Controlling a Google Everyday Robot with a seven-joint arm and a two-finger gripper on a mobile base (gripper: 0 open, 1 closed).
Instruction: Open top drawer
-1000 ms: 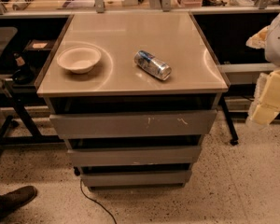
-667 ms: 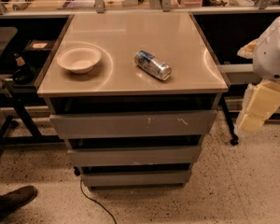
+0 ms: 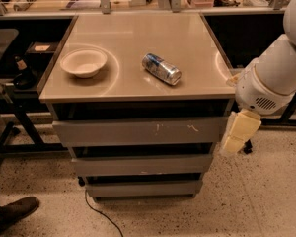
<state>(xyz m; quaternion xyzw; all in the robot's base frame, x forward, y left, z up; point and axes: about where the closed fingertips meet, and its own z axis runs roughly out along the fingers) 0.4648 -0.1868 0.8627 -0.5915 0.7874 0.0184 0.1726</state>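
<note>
- Camera view: a grey cabinet (image 3: 138,33) was seen from above and in front, with three handleless drawer fronts stacked below its flat top.
- The top drawer (image 3: 138,131) was found directly under the cabinet's top, as the widest and tallest of the three fronts. It was pushed in, with a dark gap above it and small white scuffs right of its centre.
- The middle drawer (image 3: 140,164) and the bottom drawer (image 3: 143,187) were seen lower on the cabinet, each narrower than the one above.
- A pale bowl (image 3: 83,62) was set upright on the left part of the cabinet's top.
- A can (image 3: 161,68) was laid on its side near the middle of the cabinet's top, apart from the bowl.
- The white arm (image 3: 278,70) was seen reaching in from the right, past the cabinet's right front corner.
- The cream gripper (image 3: 240,131) was hung pointing down just beside the cabinet's right side, level with the top drawer's right end; contact could not be told, nor whether it was released or clenched, and nothing was seen held.
- A dark cable (image 3: 96,214) was trailed over the speckled floor before the cabinet's base, and a shoe (image 3: 15,212) was seen on the floor well to the cabinet's left.
</note>
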